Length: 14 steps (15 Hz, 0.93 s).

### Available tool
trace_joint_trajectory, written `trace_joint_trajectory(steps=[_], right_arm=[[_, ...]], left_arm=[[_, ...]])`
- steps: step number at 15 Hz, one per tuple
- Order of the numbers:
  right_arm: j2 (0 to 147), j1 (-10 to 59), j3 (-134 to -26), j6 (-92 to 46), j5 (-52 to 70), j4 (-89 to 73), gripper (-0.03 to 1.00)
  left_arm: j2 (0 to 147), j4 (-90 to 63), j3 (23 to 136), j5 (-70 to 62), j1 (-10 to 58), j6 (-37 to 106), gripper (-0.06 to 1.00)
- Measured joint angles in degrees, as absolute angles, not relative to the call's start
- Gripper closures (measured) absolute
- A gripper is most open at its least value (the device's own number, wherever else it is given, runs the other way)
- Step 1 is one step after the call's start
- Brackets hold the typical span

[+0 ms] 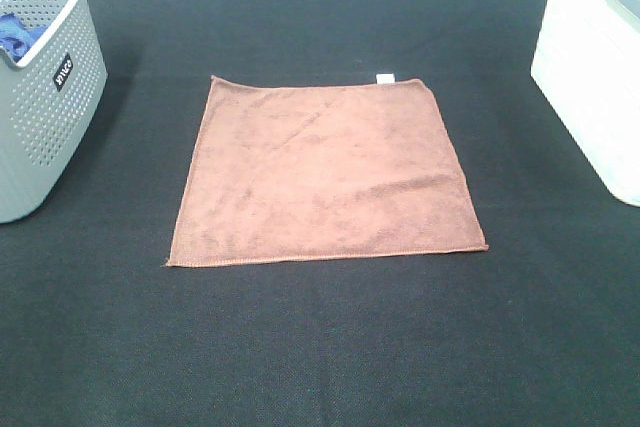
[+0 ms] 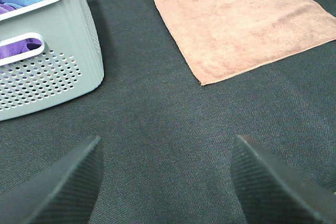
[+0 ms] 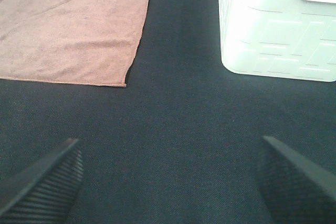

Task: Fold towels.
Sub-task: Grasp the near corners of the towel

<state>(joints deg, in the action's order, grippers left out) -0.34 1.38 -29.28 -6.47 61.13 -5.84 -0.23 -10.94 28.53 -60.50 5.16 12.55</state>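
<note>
Reddish-brown microfiber, the towel (image 1: 325, 172) lies spread flat in a single layer on the black mat (image 1: 320, 347), well apart from the grey basket (image 1: 50, 127) and between it and the white bin (image 1: 590, 77). Its small white tag (image 1: 385, 78) sits at a corner on the side turned away from the basket. The left gripper (image 2: 167, 141) and the right gripper (image 3: 169, 142) both hover over bare mat with fingers spread wide and nothing between them. No fold has been made, so the step in hand looks like reaching in for the first grasp. It would likely go best with each gripper taking one corner of the same stitched edge, the left at the corner nearer the basket and the right at the one farther from it. The cloth looks thin and limp, so the fingers probably need to press down to the mat and pinch. Lifting both corners together should keep the edge straight and help it land squarely on the opposite edge.
</note>
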Motion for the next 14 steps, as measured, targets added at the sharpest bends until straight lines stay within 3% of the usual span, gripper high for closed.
trace_joint_trajectory(steps=[14], right_arm=[[-0.34, 1.38, -29.28, -6.47, 61.13, -5.84, 0.13]], left_arm=[[-0.23, -10.94, 28.53, -60.50, 5.16, 12.55, 0.28]])
